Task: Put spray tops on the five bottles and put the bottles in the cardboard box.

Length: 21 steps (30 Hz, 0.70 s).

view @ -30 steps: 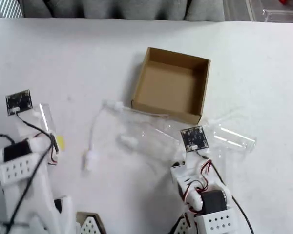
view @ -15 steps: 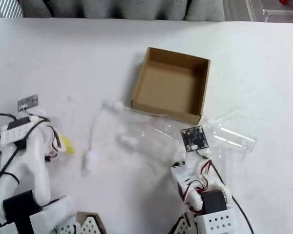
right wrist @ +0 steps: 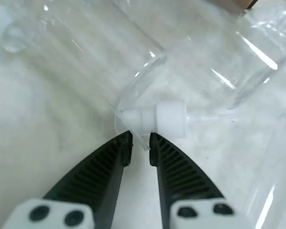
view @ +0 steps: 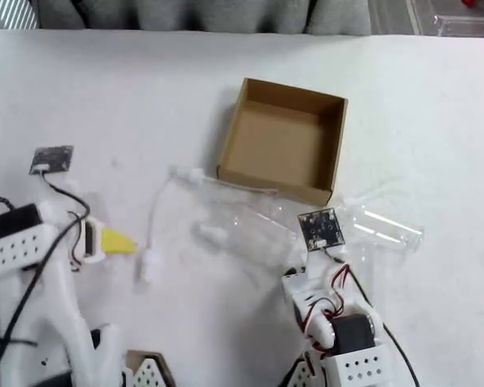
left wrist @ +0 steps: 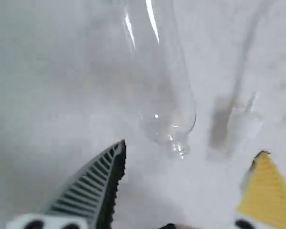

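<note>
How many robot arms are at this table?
2. The left arm is at the near-left side of the table, close to a clear bottle. The right arm is at the near edge, in front of the cardboard box, among more bottles.

Clear bottles (view: pixel 383 226) lying nr open cardboard box (view: pixel 274 185).

left gripper (view: pixel 123 243) | swung right, turned to point rightward | yellow fingertip (view: pixel 127 243) now nearer loose spray top (view: pixel 148 260)
</note>
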Tool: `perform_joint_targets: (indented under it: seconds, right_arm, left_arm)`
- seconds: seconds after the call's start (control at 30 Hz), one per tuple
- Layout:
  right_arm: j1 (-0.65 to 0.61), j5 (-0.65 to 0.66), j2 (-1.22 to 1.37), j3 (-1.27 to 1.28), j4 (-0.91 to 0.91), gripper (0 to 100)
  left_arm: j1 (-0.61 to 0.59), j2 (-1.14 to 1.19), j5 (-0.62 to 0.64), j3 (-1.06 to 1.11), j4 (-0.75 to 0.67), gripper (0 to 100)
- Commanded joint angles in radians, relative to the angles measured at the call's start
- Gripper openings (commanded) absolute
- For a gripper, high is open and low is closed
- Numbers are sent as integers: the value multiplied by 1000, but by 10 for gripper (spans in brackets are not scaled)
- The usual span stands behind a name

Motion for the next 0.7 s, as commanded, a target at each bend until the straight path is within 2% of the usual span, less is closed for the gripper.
perform_joint_targets:
  seconds: [0.0, 0.07, 0.17, 0.23, 0.33, 0.4, 0.5, 0.67]
  right_arm:
    - [4, 9, 1, 9, 5, 42]
    - [4, 9, 1, 9, 5, 42]
    - [4, 9, 1, 9, 5, 42]
    - [4, 9, 1, 9, 5, 42]
    - [4, 9, 1, 9, 5, 42]
    - [2, 9, 1, 9, 5, 42]
    - [2, 9, 1, 9, 5, 42]
    - [2, 9, 1, 9, 5, 42]
  left_arm:
    - [-22, -139, -275, -77, -6, 325]
    - [-25, -150, -402, -103, 9, 241]
    - [-28, -151, -775, -141, 14, 158]
    - [-28, -157, -990, -126, 26, 161]
    - [-45, -159, -1372, -71, 32, 223]
    - [-65, -159, -1556, -40, 28, 249]
    - [-54, -159, -1725, -17, 6, 252]
    - [82, -157, -1672, 20, -120, 259]
